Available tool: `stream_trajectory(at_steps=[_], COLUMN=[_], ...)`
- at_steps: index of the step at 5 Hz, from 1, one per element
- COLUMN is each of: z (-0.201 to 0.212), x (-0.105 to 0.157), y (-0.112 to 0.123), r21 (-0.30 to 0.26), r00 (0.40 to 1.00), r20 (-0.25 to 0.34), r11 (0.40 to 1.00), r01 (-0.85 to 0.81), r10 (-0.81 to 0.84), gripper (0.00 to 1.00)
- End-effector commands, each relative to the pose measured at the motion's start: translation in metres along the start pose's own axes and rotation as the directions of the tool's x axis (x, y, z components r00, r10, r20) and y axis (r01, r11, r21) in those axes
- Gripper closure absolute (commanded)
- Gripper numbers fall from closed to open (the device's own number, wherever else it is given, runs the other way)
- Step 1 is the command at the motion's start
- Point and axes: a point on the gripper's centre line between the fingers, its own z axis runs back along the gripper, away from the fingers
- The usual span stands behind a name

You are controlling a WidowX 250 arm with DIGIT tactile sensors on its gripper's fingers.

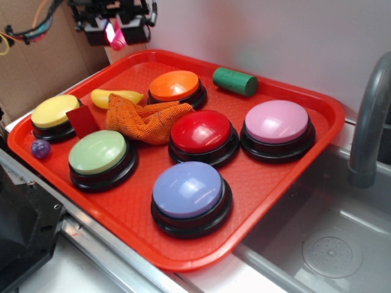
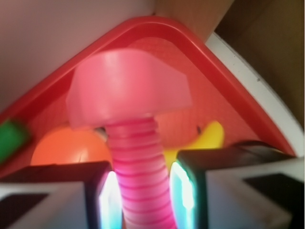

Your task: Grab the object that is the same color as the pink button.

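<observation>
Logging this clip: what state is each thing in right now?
Gripper: shut on bolt, raised above tray.
Bolt: held by its shaft, off the tray.
Pink button: on tray, untouched.
Cloth: crumpled.
Green cylinder: lying on its side.

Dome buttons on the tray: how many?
6: yellow far left, green front left, orange at the back, red in the centre, pink right, lavender-blue front. None appear hidden.

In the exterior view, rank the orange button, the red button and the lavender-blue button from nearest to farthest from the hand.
The hand holds the pink bolt above the tray's far-left corner.
1. Orange button, at the back of the tray, just right of the hand.
2. Red button, mid-tray.
3. Lavender-blue button, at the tray's front edge.
</observation>
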Motion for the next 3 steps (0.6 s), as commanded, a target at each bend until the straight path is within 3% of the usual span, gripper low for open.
stream_trajectory(at_steps=[1,2,3], z=[0.061,0.061,0.066], x=[-0.030,-0.045,-0.044], y=[0.004,0.005,0.013], r21=[-0.065,-0.094,-0.068], r00=[0.973,0.964,0.960], r20=[-0.025,-0.049,-0.087], r11=[0.971,0.962,0.963], r01=[0.229,0.257,0.262], r10=[-0.231,-0.263,-0.268], gripper=[1.00,1.00,1.00])
